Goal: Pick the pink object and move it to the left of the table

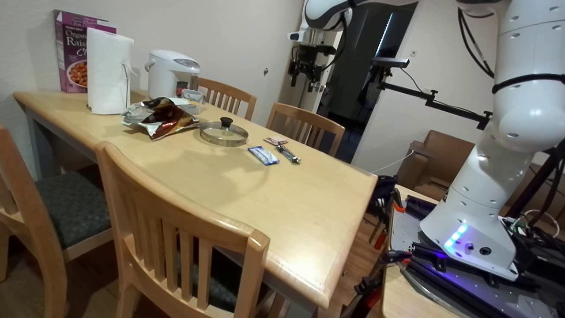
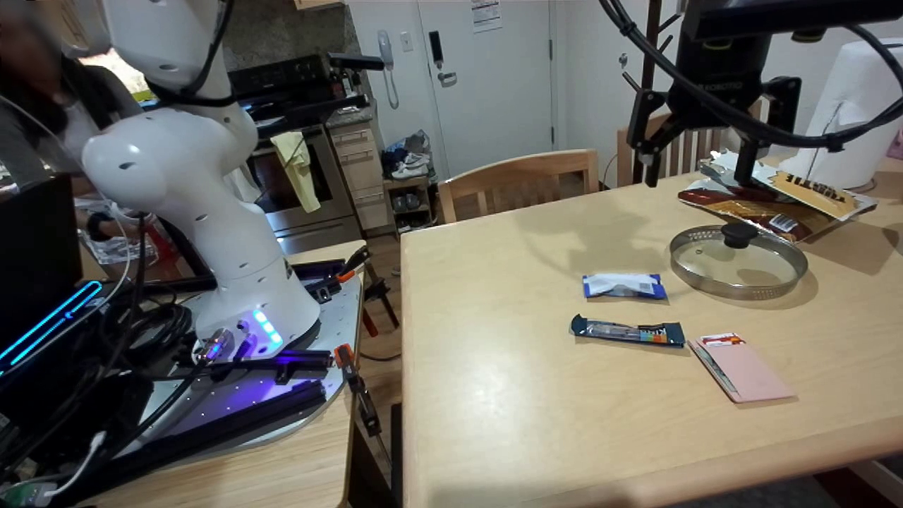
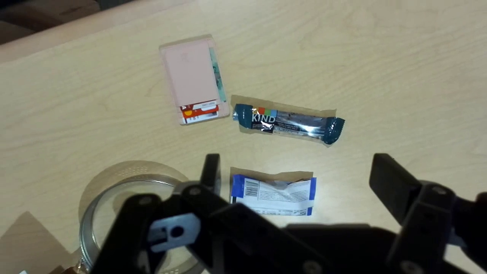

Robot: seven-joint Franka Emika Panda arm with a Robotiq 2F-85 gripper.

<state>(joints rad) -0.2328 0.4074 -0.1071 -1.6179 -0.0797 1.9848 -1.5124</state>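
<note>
Pink wallet [image 2: 748, 372] lying flat near a long edge of the table [image 2: 494, 423], unheld
Gripper [image 3: 297, 171] hangs farther in from that edge, jaws wide apart and holding nothing, probably spread so they can straddle the wallet's sides

A glass lid [image 2: 737, 269] (its knob [image 2: 739, 235] black) lies between a shiny bag [image 2: 772, 204] and a blue-ended packet [image 2: 623, 286].

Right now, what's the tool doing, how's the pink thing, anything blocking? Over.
Tool open, empty, above the table. Pink object lying there flat, ungripped. Snack bar close beside it, nothing on top.
</note>
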